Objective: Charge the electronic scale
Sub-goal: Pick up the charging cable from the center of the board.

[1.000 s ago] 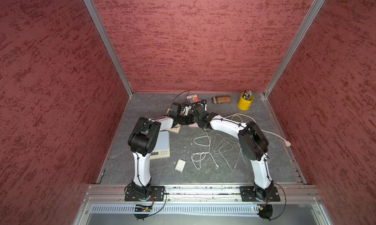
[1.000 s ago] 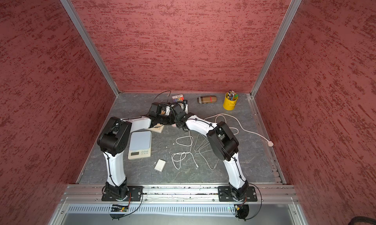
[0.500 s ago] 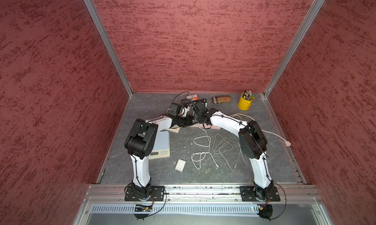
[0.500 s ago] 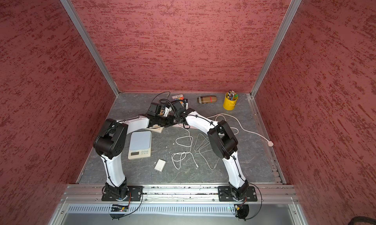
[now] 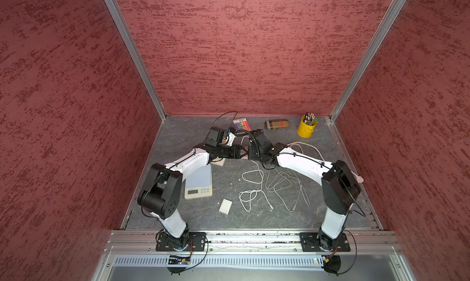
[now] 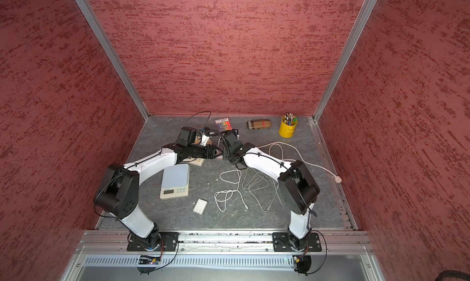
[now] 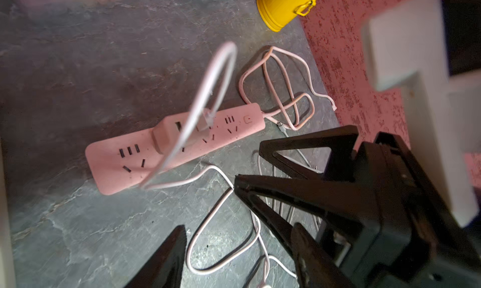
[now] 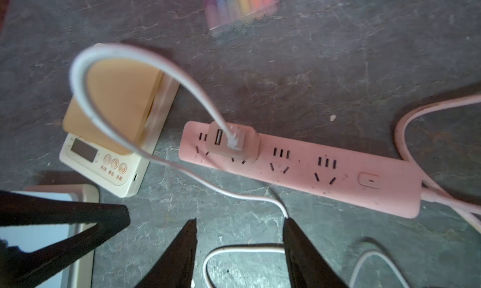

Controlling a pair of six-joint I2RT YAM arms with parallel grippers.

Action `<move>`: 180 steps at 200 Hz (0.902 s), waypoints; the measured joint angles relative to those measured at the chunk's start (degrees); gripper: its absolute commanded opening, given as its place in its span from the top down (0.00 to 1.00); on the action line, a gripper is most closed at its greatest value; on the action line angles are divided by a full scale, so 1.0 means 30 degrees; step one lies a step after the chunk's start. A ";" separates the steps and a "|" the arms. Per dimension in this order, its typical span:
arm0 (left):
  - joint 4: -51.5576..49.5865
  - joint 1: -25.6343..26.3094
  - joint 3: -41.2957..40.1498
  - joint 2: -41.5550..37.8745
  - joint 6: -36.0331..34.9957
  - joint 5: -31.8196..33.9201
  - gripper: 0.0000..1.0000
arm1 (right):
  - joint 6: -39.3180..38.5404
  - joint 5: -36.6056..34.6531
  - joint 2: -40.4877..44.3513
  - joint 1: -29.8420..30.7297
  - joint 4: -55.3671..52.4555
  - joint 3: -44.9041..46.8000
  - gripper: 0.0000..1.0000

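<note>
Both jaws apart, white cable free just beyond their tips

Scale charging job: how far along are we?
Done: the adapter sits in the power strip, and the white cable is plugged into it. In hand: nothing; the left gripper and right gripper are both open near the strip. Left: the cable's other end must go into the small scale, whose side port looks empty.

High top views look down from the front; both close wrist views share the power strip.
</note>
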State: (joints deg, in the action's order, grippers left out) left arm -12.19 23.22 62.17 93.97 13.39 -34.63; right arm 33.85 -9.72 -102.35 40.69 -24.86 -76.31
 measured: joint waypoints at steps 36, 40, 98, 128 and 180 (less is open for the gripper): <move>-0.1690 0.2120 -0.0750 -0.1967 -0.2382 0.2149 0.38 | -0.0248 0.0532 0.2871 -0.0175 0.0933 0.2288 0.41; -0.1851 0.2477 -0.0816 -0.2084 -0.2703 0.2514 0.38 | -0.0277 0.0554 0.3184 -0.0255 0.1042 0.2550 0.41; -0.3468 0.9071 -0.1508 -0.1392 -0.7577 0.5901 0.42 | 0.0291 0.1239 0.5909 -0.3308 0.2382 0.7308 0.41; -0.4845 1.0025 -0.0255 0.1129 -0.9085 0.6732 0.42 | 0.0882 0.2047 0.7023 -0.4976 0.2827 0.9974 0.41; -0.5850 0.9610 0.0663 0.3621 -0.9449 0.7606 0.64 | 0.1435 0.3191 0.8298 -0.5588 0.3949 1.1562 0.41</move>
State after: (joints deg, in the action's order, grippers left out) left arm -29.74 52.05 64.16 104.84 -14.96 -11.81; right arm 38.15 -0.14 -77.45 23.92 -13.02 -41.63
